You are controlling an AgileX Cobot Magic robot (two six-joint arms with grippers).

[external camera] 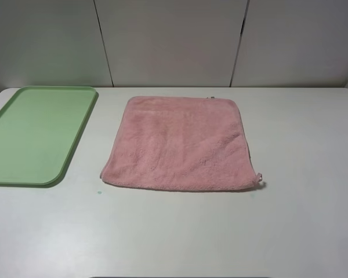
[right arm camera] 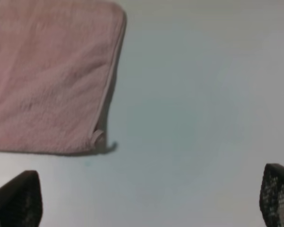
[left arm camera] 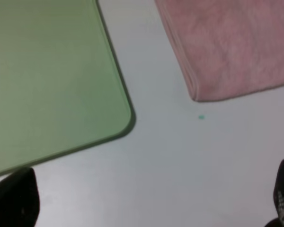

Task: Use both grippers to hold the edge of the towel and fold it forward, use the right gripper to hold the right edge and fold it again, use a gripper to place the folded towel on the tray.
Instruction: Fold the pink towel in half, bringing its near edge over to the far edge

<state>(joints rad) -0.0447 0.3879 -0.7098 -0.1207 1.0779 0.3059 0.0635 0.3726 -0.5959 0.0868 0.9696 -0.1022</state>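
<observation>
The pink towel (external camera: 182,145) lies flat and unfolded in the middle of the white table, its small loop (external camera: 258,176) at the near right corner. The pale green tray (external camera: 37,133) lies flat to its left, with nothing on it. No arm shows in the high view. In the left wrist view the left gripper (left arm camera: 149,208) is open, above bare table near the tray's corner (left arm camera: 125,120) and the towel's near left corner (left arm camera: 199,92). In the right wrist view the right gripper (right arm camera: 146,201) is open, above bare table beside the towel's right hemmed edge (right arm camera: 111,80) and loop (right arm camera: 97,138).
A tiny green speck (external camera: 98,193) lies on the table between tray and towel. White wall panels (external camera: 174,40) stand behind the table's far edge. Bare table surface lies in front of and to the right of the towel.
</observation>
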